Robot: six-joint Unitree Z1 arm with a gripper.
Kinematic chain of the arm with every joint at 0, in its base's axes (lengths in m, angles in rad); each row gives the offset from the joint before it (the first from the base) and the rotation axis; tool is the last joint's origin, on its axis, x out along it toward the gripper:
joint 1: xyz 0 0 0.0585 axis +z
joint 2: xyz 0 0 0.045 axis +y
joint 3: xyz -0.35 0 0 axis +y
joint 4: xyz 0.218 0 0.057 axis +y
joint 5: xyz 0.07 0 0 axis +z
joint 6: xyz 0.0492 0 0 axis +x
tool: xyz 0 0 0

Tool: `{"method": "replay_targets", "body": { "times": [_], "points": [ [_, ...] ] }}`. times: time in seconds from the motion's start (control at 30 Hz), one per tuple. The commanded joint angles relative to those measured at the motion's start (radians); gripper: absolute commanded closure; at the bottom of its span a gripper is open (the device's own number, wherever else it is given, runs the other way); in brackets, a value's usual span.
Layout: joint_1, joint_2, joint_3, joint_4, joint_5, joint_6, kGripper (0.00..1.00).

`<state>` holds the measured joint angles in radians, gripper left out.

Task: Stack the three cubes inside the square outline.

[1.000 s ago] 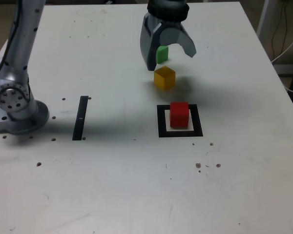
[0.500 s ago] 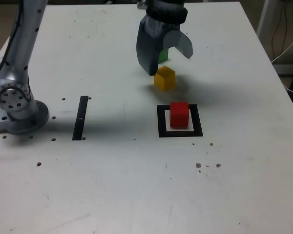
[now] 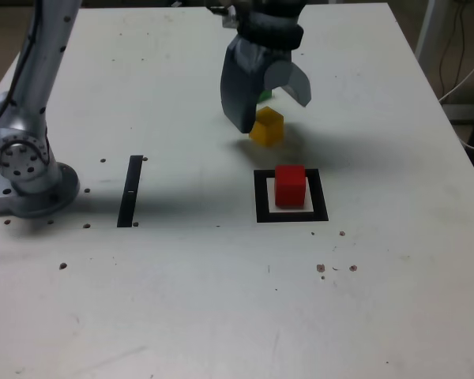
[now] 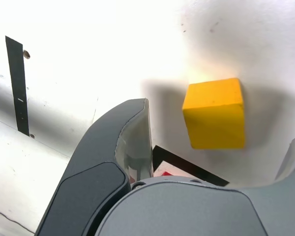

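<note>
The grey two-fingered gripper (image 3: 267,110) hangs low over the white table (image 3: 182,300) with its jaws spread apart, and the small solid yellow cube (image 3: 266,126) sits on the table in the opening between them. From the wrist view the cube (image 4: 215,113) lies clear of both fingers, with bare table showing on either side, a little nearer the big dark finger than the far finger at the picture's edge. The cube is square, so no side is longer; its faces look roughly lined up with the fingers, though slightly turned.

Behind the gripper, a sliver of the small green cube (image 3: 264,95) peeks out, close to the yellow one but apart from it; I reckon a sloppy closing could nudge it.

Toward the camera, the small red cube (image 3: 290,185) already stands inside the thick black square outline (image 3: 261,197), well apart from the yellow one. The narrow black strip (image 3: 130,191) lies off at the exterior view's left, near the arm's grey base (image 3: 28,170).
</note>
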<state>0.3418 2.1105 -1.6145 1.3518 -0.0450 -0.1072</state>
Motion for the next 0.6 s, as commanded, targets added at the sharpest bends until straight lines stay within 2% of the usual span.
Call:
{"method": "replay_targets", "body": {
  "times": [0.0,0.33,0.57],
  "points": [
    [0.004,0.017,0.009,-0.012,-0.007,-0.001,0.01],
    [0.011,0.058,0.008,-0.039,-0.025,0.01,0.02],
    [0.025,0.062,0.005,-0.04,-0.026,0.013,0.07]
  ]
}}
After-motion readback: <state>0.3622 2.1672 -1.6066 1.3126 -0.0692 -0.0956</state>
